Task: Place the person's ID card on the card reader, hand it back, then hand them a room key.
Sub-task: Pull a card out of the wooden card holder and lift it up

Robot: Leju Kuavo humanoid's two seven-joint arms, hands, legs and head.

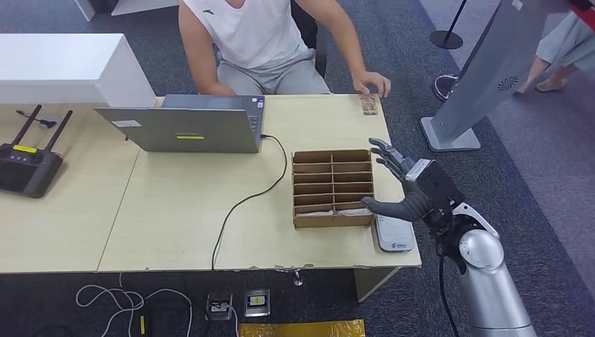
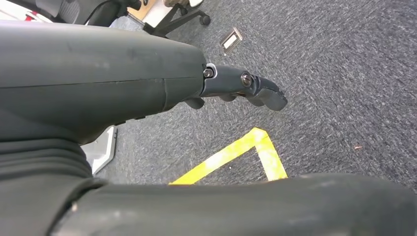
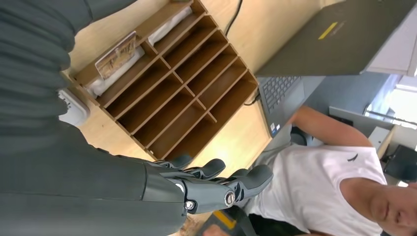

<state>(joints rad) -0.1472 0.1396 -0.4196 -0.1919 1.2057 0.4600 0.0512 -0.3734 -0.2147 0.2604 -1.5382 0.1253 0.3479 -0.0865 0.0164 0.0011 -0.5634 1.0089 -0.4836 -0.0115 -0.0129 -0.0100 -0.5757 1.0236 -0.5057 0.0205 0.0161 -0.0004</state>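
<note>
A small patterned card (image 1: 368,105) lies on the far right of the desk, just under the seated person's hand (image 1: 372,83). My right hand (image 1: 403,186) hovers open with fingers spread and nothing in it, beside the right wall of the cardboard organizer (image 1: 332,188). The white card reader (image 1: 393,235) lies flat below that hand, by the desk's near right edge. In the right wrist view, a patterned key card (image 3: 118,51) stands in a slot of the organizer (image 3: 177,88) nearest the reader (image 3: 74,105). My left hand (image 2: 241,86) hangs over the carpet, holding nothing.
An open laptop (image 1: 189,126) stands mid-desk, its black cable (image 1: 245,200) running to the front edge. A black router (image 1: 28,165) sits at far left. A grey kiosk stand (image 1: 484,70) rises right of the desk. Yellow floor tape (image 2: 236,152) lies below my left hand.
</note>
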